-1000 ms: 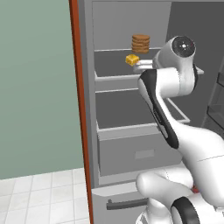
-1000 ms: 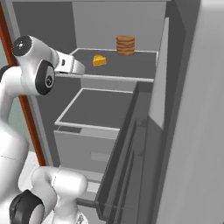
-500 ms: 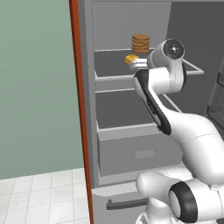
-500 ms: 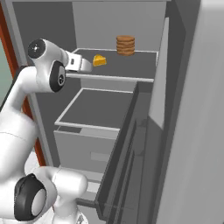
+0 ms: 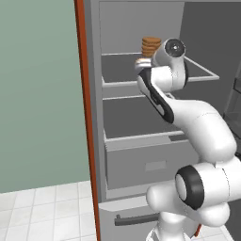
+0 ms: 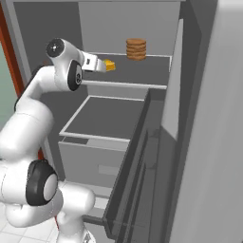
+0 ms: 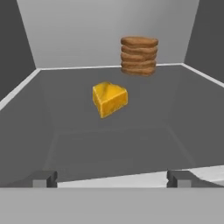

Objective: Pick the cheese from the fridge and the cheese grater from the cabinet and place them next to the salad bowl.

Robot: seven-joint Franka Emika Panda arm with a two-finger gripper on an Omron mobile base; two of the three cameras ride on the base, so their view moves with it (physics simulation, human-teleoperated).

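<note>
Where it sits, cheese (image 7: pixel 109 99) (yellow-orange), small wedge

No lettering, label, brand mark, number or sign can be read anywhere in these views: the fridge (image 6: pixel 190 95) walls and shelf around the gripper (image 6: pixel 102 66) are plain grey, and both the cheese (image 7: pixel 109 99) just ahead of the fingertips and the brown stack of discs (image 7: pixel 139 55) beyond it carry no print at all.
</note>
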